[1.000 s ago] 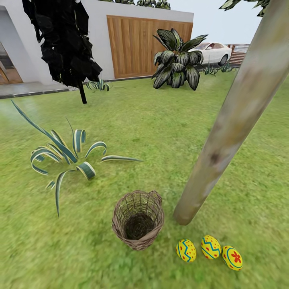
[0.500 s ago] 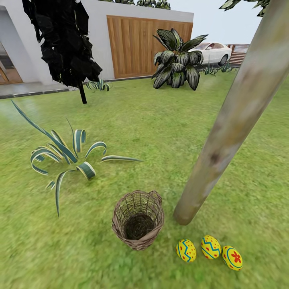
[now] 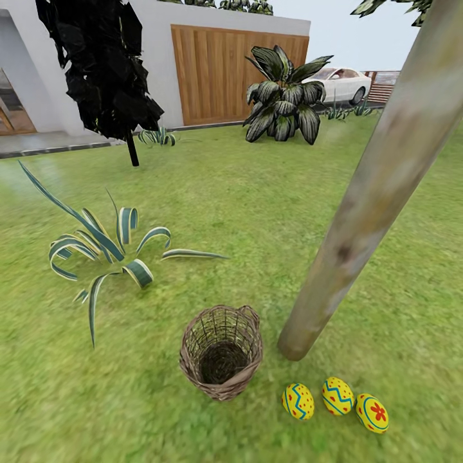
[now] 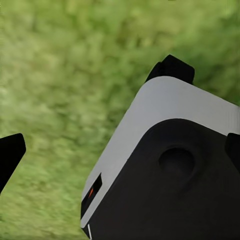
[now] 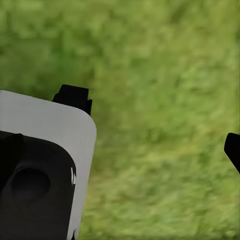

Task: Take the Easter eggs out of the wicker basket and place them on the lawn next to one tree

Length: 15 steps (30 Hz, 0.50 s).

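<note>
The three Easter eggs (image 3: 335, 399) lie in a row on the lawn (image 3: 257, 206), just beside the foot of the leaning tree (image 3: 360, 212). The wicker basket (image 3: 221, 352) stands upright near them, nothing inside it. In each wrist view, black fingertips (image 4: 10, 155) (image 5: 233, 150) of the left and right tool sit far apart over grass, holding nothing.

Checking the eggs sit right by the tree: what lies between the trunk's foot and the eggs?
Only bare lawn, in the head view. The three eggs lie in a row just below the trunk, apart from it.
</note>
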Available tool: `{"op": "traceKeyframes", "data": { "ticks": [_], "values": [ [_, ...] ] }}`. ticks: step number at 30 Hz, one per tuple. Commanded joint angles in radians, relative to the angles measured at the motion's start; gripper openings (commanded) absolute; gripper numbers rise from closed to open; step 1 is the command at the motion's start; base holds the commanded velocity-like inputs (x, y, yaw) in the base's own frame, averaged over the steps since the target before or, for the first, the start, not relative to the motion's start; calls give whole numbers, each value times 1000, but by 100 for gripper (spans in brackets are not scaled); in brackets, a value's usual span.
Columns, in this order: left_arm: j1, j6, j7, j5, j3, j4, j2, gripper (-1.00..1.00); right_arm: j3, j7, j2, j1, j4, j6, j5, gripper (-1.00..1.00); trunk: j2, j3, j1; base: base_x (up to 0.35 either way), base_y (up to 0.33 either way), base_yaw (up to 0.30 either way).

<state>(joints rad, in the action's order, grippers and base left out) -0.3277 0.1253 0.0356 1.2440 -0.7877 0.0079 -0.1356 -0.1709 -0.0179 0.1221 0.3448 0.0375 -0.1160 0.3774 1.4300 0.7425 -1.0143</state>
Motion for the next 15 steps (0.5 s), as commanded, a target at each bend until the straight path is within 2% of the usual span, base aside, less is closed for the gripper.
{"op": "traceKeyframes", "data": {
  "ticks": [1,15],
  "values": [
    [-1,4,3,9,-8,0,0,100,-9,-2,1,1,4,-7,6,100,0,1,0,0,0,0],
    [-1,4,-3,8,-8,0,1,100,-9,-2,1,1,4,-7,6,100,0,1,0,0,0,0]
  ]
}}
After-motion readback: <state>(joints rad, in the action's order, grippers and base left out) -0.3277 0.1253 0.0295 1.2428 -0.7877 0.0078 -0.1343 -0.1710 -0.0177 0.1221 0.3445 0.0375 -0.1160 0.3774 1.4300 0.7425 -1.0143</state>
